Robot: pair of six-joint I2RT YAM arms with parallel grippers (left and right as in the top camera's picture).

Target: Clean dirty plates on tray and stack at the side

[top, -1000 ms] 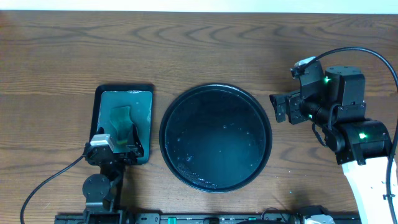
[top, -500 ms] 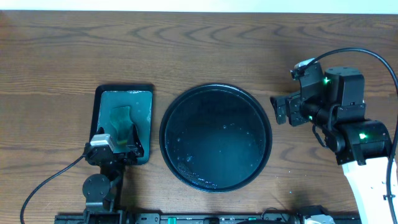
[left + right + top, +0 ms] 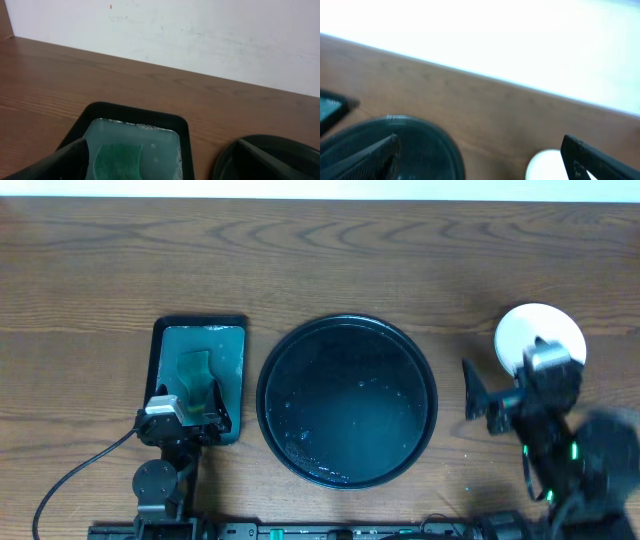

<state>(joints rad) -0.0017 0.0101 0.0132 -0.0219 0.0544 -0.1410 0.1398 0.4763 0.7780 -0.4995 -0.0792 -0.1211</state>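
The round black tray [image 3: 347, 330] sits mid-table with only wet smears in it; it also shows in the right wrist view [image 3: 420, 145] and the left wrist view [image 3: 260, 150]. A white plate [image 3: 540, 330] lies on the bare wood to its right, also at the bottom edge of the right wrist view [image 3: 545, 165]. I cannot tell if other plates lie under it. My right gripper [image 3: 480, 402] is open and empty, between tray and plate, pulled back toward the front. My left gripper [image 3: 185, 415] is open and empty over the green tray's front end.
A rectangular dark green tray [image 3: 200, 345] with soapy water and a green sponge [image 3: 195, 375] stands left of the black tray; it also shows in the left wrist view [image 3: 135, 150]. A white wall runs behind the table.
The right arm has pulled back toward the front edge, blurred by motion, and uncovered the white plate on the wood at the right. The left arm has not moved.
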